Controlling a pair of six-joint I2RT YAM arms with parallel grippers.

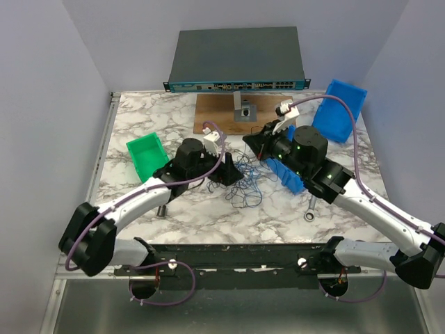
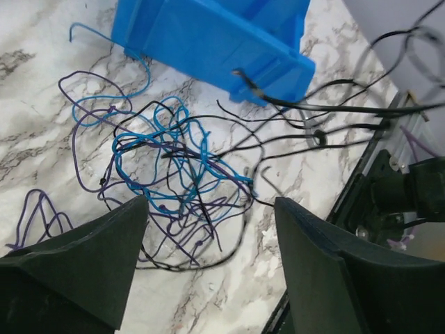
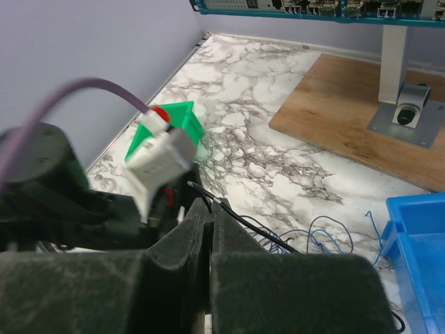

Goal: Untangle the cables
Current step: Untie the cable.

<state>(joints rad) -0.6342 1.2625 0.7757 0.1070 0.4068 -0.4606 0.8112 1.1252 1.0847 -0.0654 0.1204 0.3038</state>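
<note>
The cables [image 1: 245,186] lie in a loose heap in the middle of the worktop [image 1: 139,115], between the two arms. Up close, the cables [image 2: 174,177] are thin blue, purple and black wires looped over one another. A few black ones stretch away from the heap to the right, lifted off the marble, and they look blurry.

The left tool [image 1: 229,174] is just left of the heap and points at it. In its own wrist view the left tool [image 2: 208,278] has its two fingers wide apart with a blurry black wire between them, and the heap lies just past the tips.

The right tool [image 1: 254,142] is just on the far side of the heap. Its fingers [image 3: 229,243] are pressed tight together; a thin black wire runs across their tips and looks pinched there.

A blue box [image 1: 288,175] sits just right of the heap, under the right arm. A second blue box [image 1: 341,108] leans at the far right. A green box [image 1: 147,156] is on the left, well apart from the heap.

A wooden board [image 1: 222,115] lies at the far middle; a stand on it holds up a flat grey box with sockets [image 1: 236,59]. A wrench [image 1: 311,209] lies on the near right, beside the right arm.
</note>
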